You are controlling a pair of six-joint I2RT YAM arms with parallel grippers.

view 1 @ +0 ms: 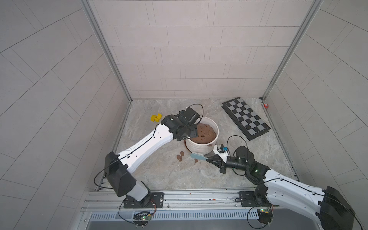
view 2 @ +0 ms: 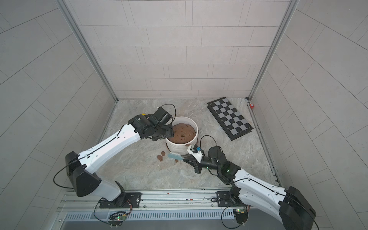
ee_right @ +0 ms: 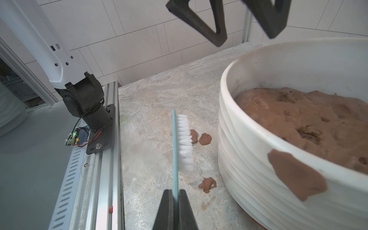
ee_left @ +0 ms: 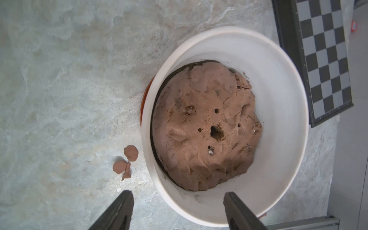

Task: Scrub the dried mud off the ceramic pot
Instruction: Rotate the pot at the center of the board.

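Beside the pot (ee_right: 249,159) lie mud lumps (ee_right: 205,138), one patch (ee_right: 296,177) clings to its wall, maybe more hidden; right gripper (ee_right: 175,197) clamps brush (ee_right: 184,143), left gripper (ee_left: 178,193) gapes.

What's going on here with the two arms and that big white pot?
A two-armed robot is cleaning mud off the white pot. Its right claw is shut on a blue brush, held low beside the pot with the bristles facing it. The left claw hangs open over the pot's rim, holding nothing. One mud patch sticks to the pot's side near the rim, and a few loose lumps lie on the table.
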